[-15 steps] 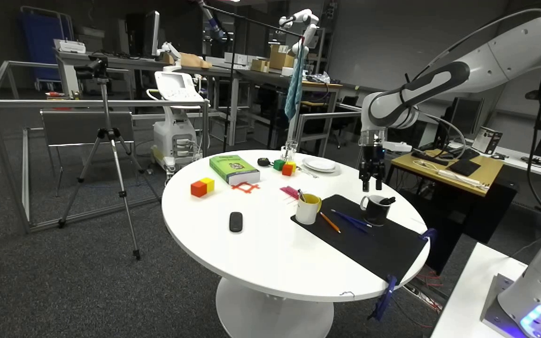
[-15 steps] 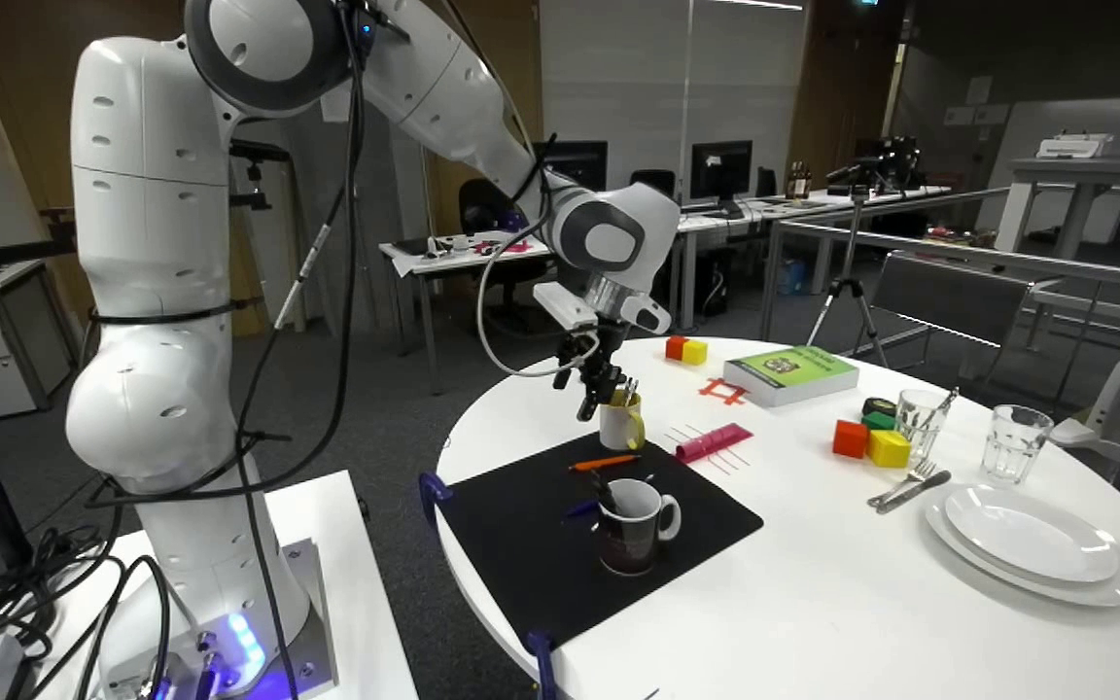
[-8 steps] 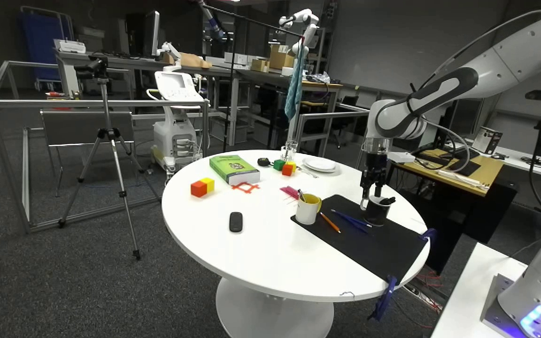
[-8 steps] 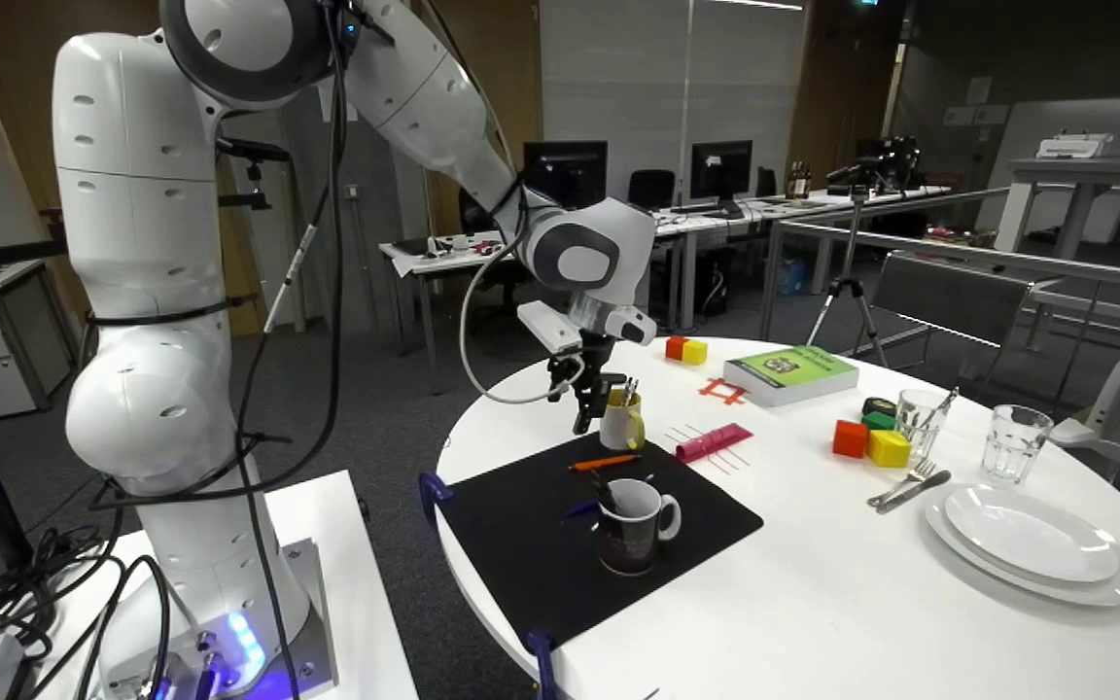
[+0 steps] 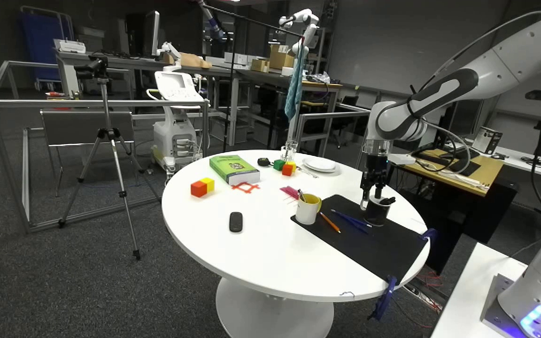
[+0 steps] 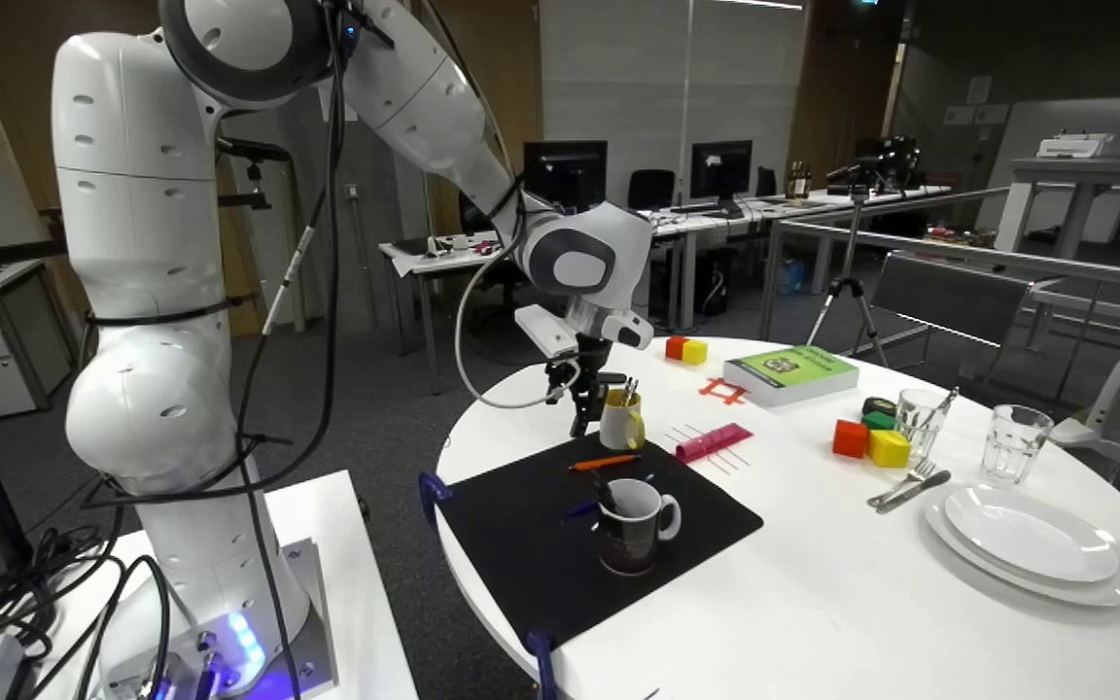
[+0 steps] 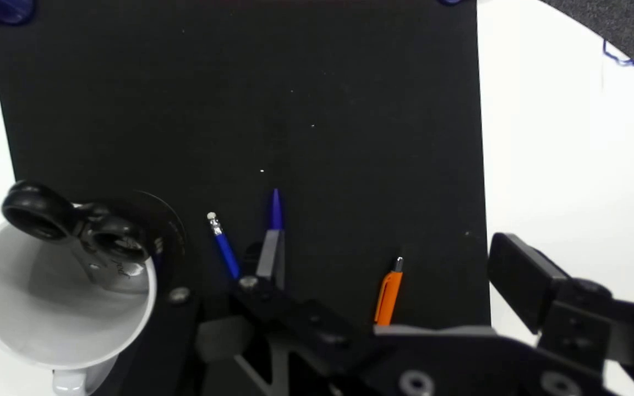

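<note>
My gripper (image 7: 397,258) is open and empty above a black mat (image 7: 350,121). In the wrist view an orange pen (image 7: 387,300) lies on the mat between the spread fingers, its lower part hidden by the gripper. A purple-blue pen (image 7: 276,209) and a blue pencil (image 7: 225,248) lie by the left finger, partly covered. A black-and-white mug (image 7: 58,313) holding black-handled scissors (image 7: 113,242) stands left of the gripper. In both exterior views the gripper (image 5: 372,199) hangs low over the mat. A white-and-yellow mug (image 6: 618,428) with pens stands close to it in an exterior view.
The round white table (image 5: 261,263) also bears a green book (image 5: 235,170), coloured cubes (image 5: 199,188), a black mouse-like object (image 5: 235,221), plates (image 6: 1036,535), glasses (image 6: 1017,442), cutlery (image 6: 910,488) and a pink strip (image 6: 714,442). Blue clamps (image 5: 385,295) grip the mat at the edge.
My gripper has come down toward the mat, most of it in the first half second. It stays open; the table objects have not moved.
</note>
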### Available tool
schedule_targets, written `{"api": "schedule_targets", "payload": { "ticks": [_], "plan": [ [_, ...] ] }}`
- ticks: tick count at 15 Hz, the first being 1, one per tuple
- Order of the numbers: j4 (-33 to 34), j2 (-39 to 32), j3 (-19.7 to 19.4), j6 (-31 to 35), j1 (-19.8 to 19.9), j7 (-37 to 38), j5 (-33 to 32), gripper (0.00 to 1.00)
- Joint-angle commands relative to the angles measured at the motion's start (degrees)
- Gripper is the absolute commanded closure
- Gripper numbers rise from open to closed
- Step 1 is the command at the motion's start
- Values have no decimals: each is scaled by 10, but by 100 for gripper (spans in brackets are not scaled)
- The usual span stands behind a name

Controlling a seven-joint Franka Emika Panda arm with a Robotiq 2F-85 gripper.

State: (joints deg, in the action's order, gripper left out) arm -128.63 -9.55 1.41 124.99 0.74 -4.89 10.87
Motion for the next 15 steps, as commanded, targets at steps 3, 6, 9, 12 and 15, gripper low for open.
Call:
{"api": "schedule_targets", "payload": {
  "ticks": [3,6,9,12,15],
  "plan": [
    [1,0,-1,-1,-1,0,0,0],
    [-6,-2,3,35,2,-15,28,0],
    [-8,-11,5,74,2,-12,46,0],
    [-8,-25,12,119,6,-17,84,0],
    [-12,-34,26,171,7,-23,139,0]
  ]
}}
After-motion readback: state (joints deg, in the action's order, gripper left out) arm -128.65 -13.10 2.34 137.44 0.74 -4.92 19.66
